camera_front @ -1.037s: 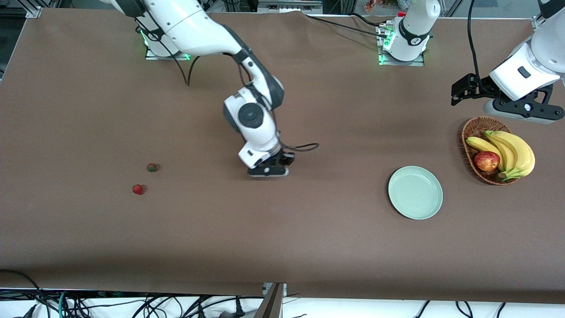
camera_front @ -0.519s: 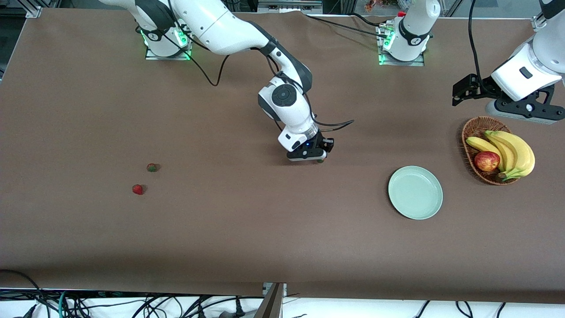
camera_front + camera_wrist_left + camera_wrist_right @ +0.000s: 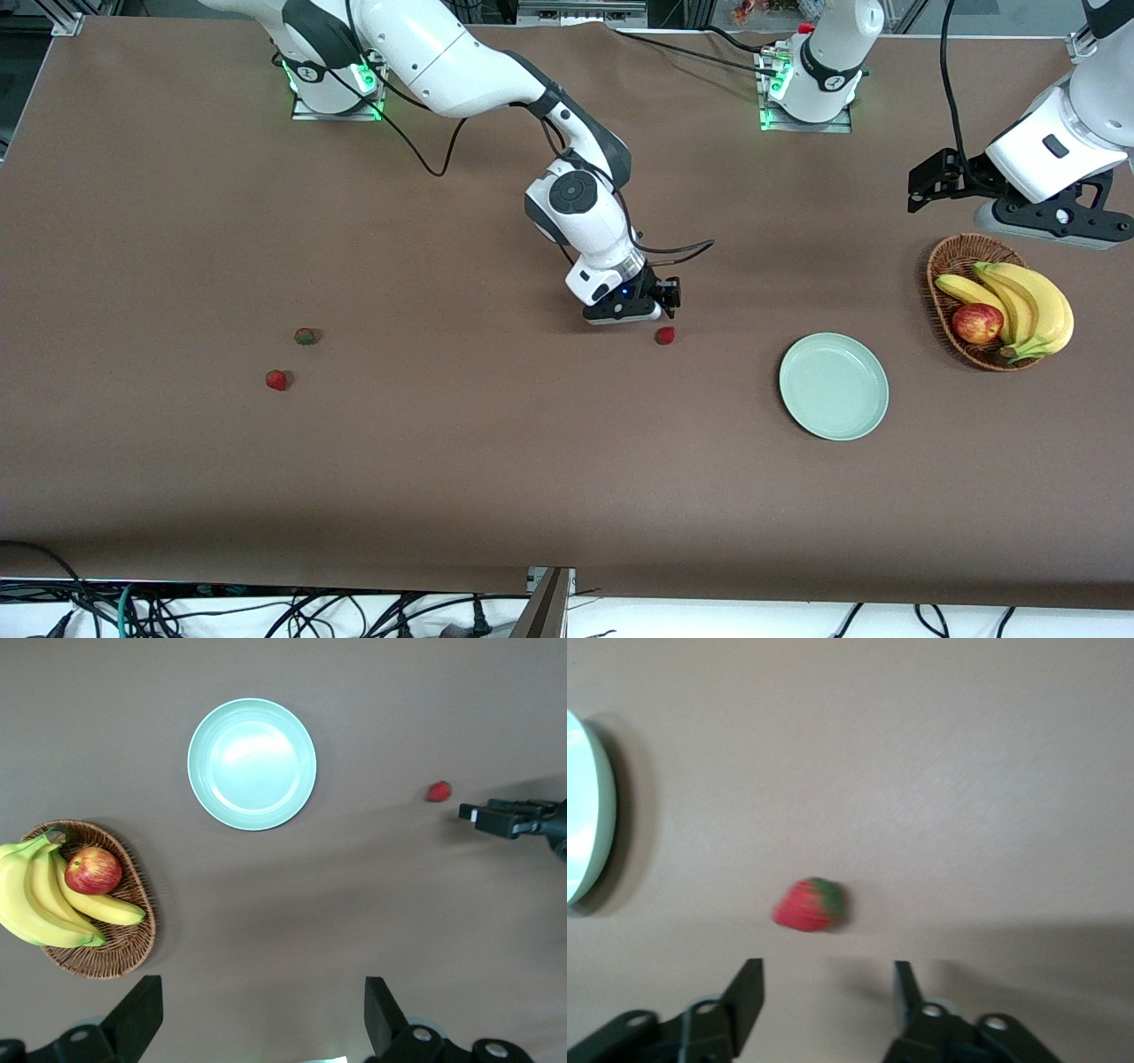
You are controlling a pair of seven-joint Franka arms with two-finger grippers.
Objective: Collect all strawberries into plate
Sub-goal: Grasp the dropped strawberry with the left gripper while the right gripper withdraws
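Note:
One strawberry [image 3: 664, 335] lies on the brown table just beside my right gripper [image 3: 660, 306], between it and the pale mint-green plate [image 3: 834, 386]. The right gripper is open and empty; its wrist view shows the strawberry [image 3: 806, 905] lying past the open fingertips [image 3: 749, 979] and the plate's rim [image 3: 589, 815]. Two more strawberries [image 3: 305, 336] [image 3: 277, 380] lie toward the right arm's end of the table. My left gripper [image 3: 921, 182] is open and empty, held high beside the basket. Its wrist view shows the plate [image 3: 252, 764] and the strawberry [image 3: 438, 791].
A brown wicker basket [image 3: 943, 266] with bananas [image 3: 1028, 306] and a red apple [image 3: 977, 322] stands beside the plate at the left arm's end; it also shows in the left wrist view [image 3: 106, 957]. Cables run from the arm bases at the table's back edge.
My right arm has swung from mid-table toward the plate, carrying a strawberry. Its gripper has opened and the strawberry now lies on the table short of the plate. The left arm has not moved.

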